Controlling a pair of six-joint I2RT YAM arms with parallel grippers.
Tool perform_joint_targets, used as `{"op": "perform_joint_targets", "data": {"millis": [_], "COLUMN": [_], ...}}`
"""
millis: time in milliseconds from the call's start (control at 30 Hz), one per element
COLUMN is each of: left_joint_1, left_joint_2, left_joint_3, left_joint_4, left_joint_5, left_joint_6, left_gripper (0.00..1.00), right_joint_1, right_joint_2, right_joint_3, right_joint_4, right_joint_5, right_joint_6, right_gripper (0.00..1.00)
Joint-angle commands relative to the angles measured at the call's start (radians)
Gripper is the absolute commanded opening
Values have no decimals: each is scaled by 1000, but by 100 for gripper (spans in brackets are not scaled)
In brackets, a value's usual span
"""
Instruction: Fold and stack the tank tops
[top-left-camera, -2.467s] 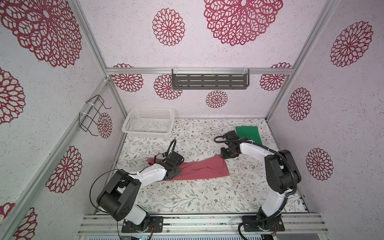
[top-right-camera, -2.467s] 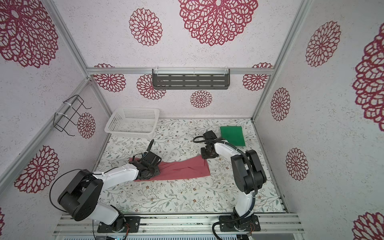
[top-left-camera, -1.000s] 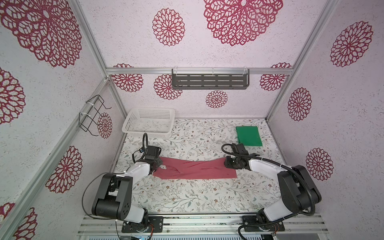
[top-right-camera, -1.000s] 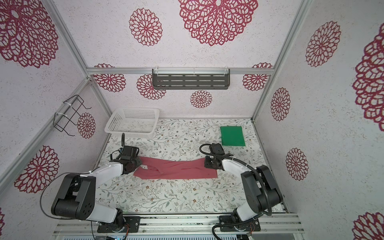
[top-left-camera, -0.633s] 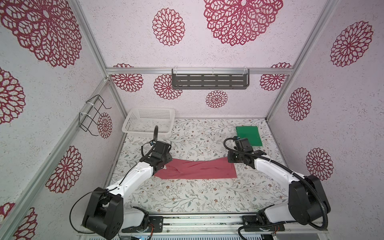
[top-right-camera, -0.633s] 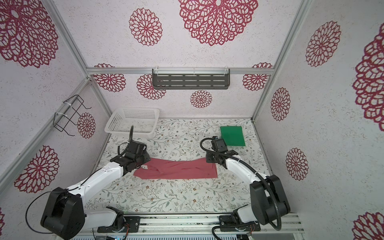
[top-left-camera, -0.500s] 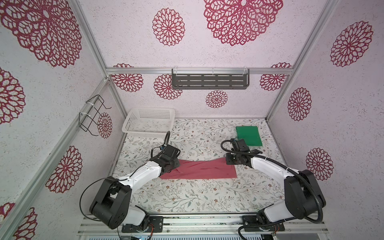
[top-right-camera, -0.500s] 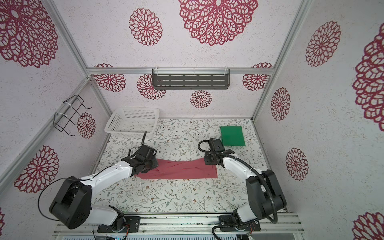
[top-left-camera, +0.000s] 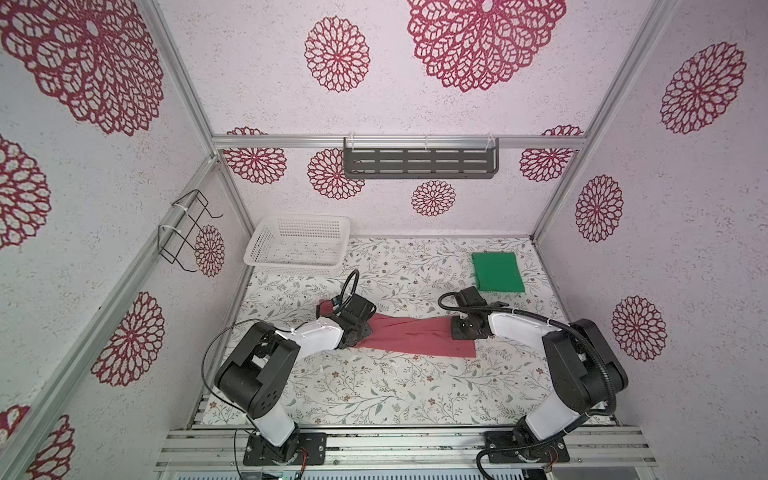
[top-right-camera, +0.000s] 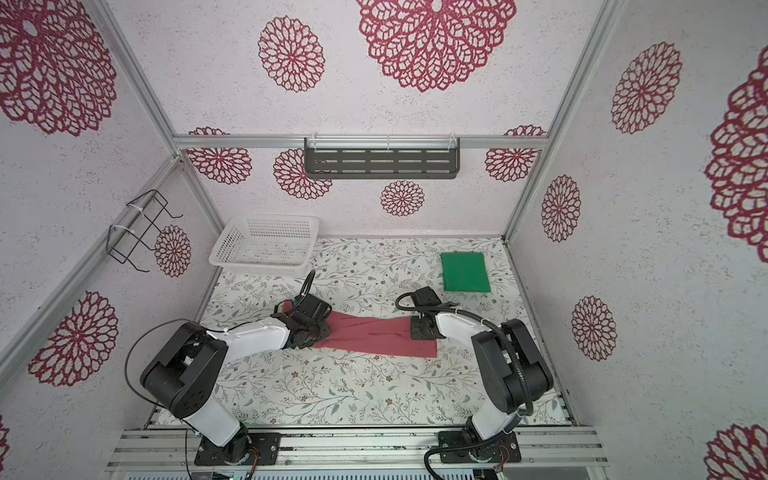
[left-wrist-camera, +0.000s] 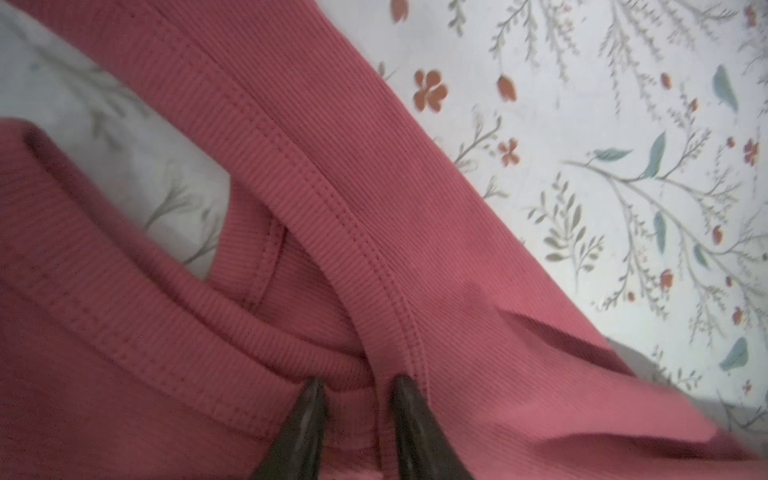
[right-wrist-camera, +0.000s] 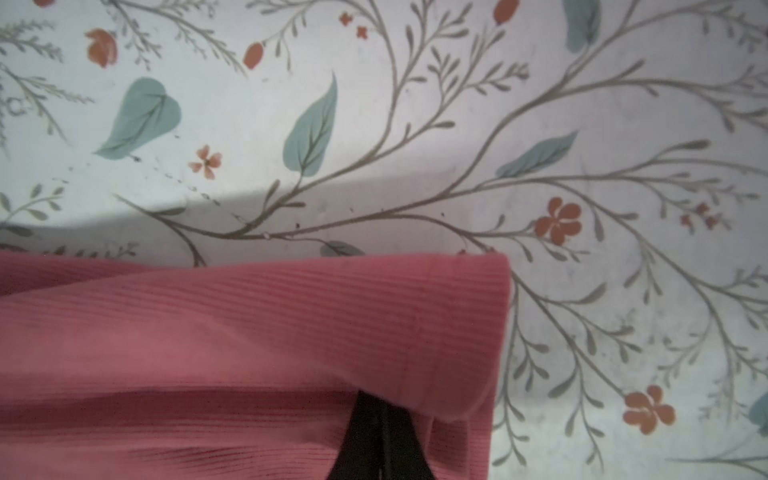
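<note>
The rose-red tank top (top-left-camera: 415, 338) is laid across the middle of the table (top-left-camera: 374, 390), its long axis running left to right, straps pointed left and hem right. At the strap end the left gripper (left-wrist-camera: 357, 390) is set with a narrow gap astride a seam ridge, though a real pinch cannot be told. At the hem the right gripper (right-wrist-camera: 380, 415) is closed on the fabric, and the green tank top (top-left-camera: 497, 273) lies folded at the far right.
</note>
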Motion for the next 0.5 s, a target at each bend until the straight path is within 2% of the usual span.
{"op": "perform_joint_targets", "data": {"millis": [0,100,233,300,367,467], "left_joint_1": [31,45,66,74,81,87], "left_joint_2": [193,339,542,628,686,696], "left_joint_3": [79,274,640,808,925,1016], "left_joint_4": [12,-33,-220,-333,-393,-442], "left_joint_5": [40,107,226,276,297,303], "left_joint_6": [60,161,324,385,450,608], "left_gripper": [35,38,43,44,45,48], "right_joint_1": [45,146,336,389,393,365], "right_joint_2": [-71,-138,-202,-225,-253,-291], "right_joint_3": [-111,-213,-246,-193,-120,-27], "right_joint_4": [-75,-25,27,-44,-173,-308], "right_joint_5": [-11,-106,-197,-172,-102,-13], "right_joint_6": [134,268,422,417,374,284], "right_gripper": [4,4,7,15,23,25]}}
